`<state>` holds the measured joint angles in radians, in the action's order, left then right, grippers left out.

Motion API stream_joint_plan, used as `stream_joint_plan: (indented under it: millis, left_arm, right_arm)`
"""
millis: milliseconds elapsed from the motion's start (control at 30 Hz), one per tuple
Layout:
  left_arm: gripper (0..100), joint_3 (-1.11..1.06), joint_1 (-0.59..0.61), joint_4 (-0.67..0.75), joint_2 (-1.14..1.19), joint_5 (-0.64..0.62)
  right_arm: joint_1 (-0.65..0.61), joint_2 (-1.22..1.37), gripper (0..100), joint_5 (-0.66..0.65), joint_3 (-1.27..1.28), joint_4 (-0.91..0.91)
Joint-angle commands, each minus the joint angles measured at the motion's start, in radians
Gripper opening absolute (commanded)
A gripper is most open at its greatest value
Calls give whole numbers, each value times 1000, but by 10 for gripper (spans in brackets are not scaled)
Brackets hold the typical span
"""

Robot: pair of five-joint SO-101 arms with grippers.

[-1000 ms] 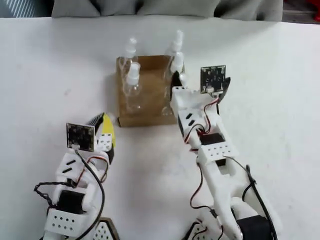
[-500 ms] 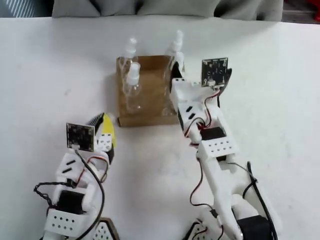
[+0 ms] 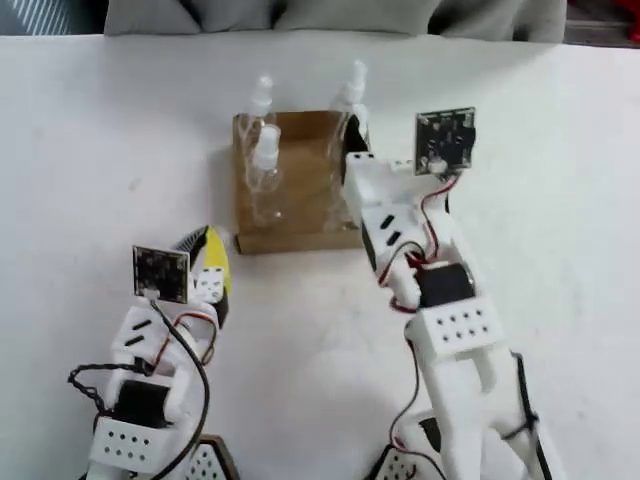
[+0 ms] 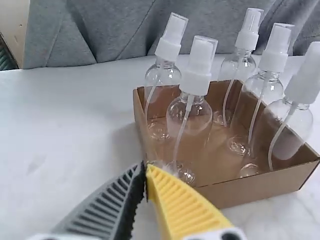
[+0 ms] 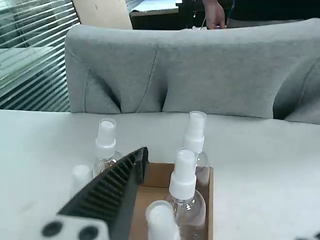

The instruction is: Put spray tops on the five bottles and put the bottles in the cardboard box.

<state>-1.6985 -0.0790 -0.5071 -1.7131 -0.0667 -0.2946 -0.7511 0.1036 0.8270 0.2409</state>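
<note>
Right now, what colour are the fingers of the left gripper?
On the left gripper, one finger is yellow and the other grey; the left wrist view shows it best.

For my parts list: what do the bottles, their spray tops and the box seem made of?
The brown open box looks like plain matt cardboard, with raw cut edges. The round clear bottles look like glossy transparent plastic, perhaps glass: the box shows through them. Their white spray tops look like opaque matt plastic.
</note>
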Motion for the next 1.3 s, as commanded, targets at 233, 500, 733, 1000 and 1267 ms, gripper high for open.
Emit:
stream_joint_plan:
  millis: [233, 500, 733, 1000, 1267]
  left_arm:
    - [20, 0, 12, 23, -15, 14]
    - [20, 0, 102, -21, -13, 14]
    - [20, 0, 183, -61, -13, 14]
    - [20, 0, 199, -138, -15, 103]
    - [20, 0, 199, -267, -18, 189]
  right_arm:
    - [-8, -320, 292, -12, -46, 294]
    - [24, -512, 29, -12, 92, 349]
    - [22, -846, 12, -12, 327, 360]
    - [24, -1041, 16, -109, 419, 608]
    - [18, -1050, 16, -107, 427, 834]
